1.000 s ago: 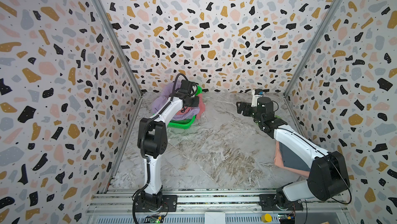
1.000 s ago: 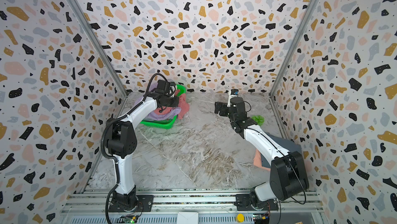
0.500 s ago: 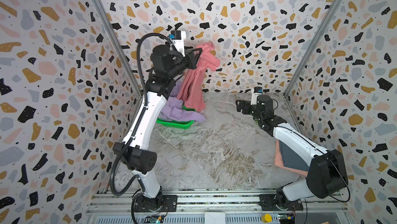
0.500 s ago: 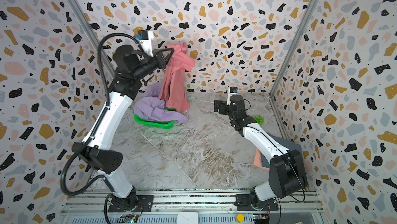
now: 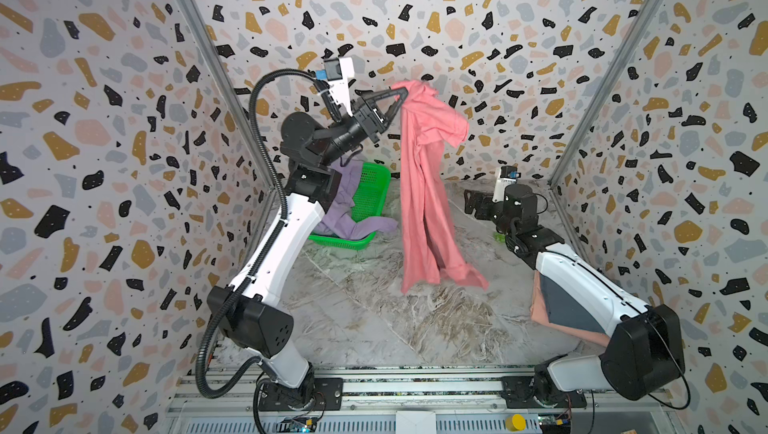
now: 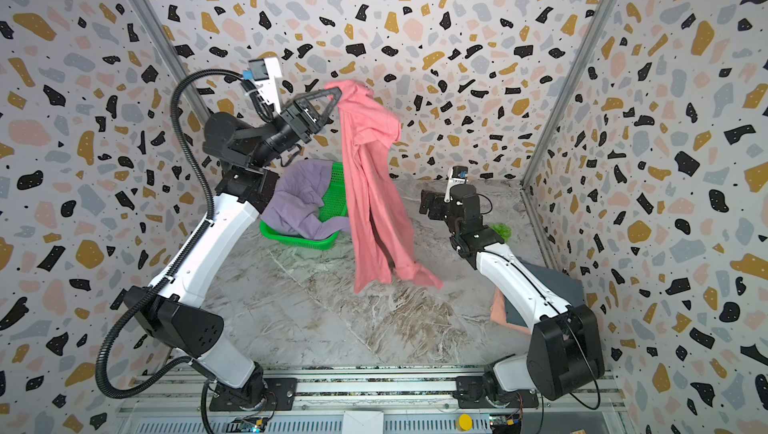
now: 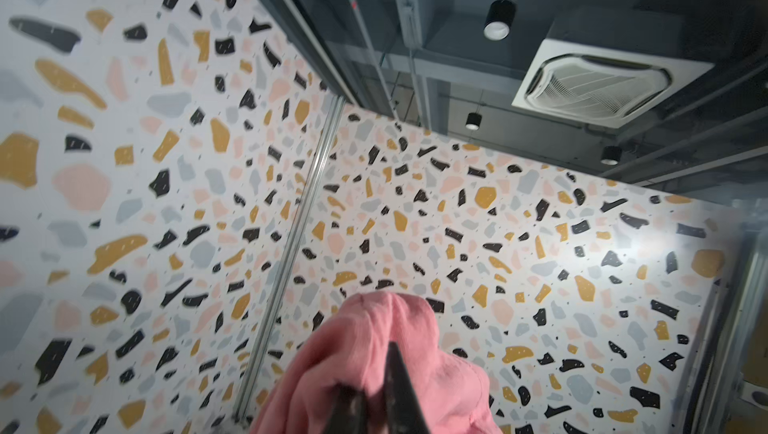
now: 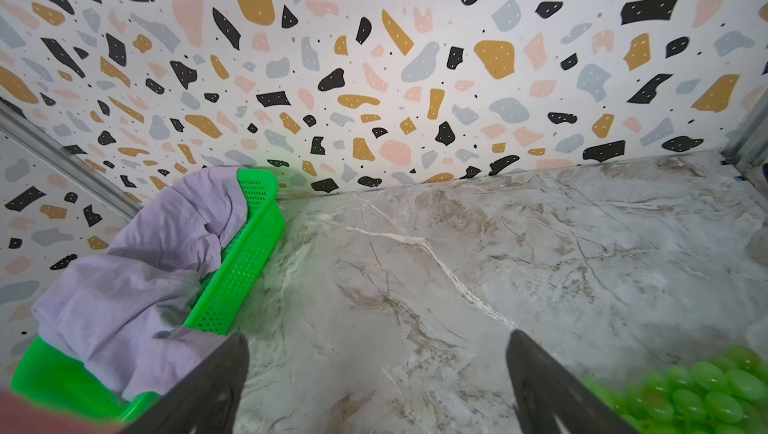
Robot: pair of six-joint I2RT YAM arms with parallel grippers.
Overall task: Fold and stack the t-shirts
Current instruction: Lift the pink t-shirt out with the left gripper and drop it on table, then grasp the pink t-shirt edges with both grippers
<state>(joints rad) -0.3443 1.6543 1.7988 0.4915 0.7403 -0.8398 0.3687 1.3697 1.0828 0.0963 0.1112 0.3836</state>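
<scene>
Half the table (image 5: 374,328) lies bare under the coral-red t-shirt (image 5: 419,186), dangling from our left pincer (image 5: 398,97), jaws nearly closed on its top fold. We should lower it hem-first and drag flat, our wide-open, empty right pincer (image 8: 378,335) catching a corner.

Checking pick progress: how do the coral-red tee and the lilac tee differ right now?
Pose: the coral-red tee hangs full length from the left gripper; the lilac tee lies crumpled.
Place: the coral-red tee is up over the table; the lilac tee sits in the green basket, spilling over its rim.
Shared: both unfolded.
</scene>
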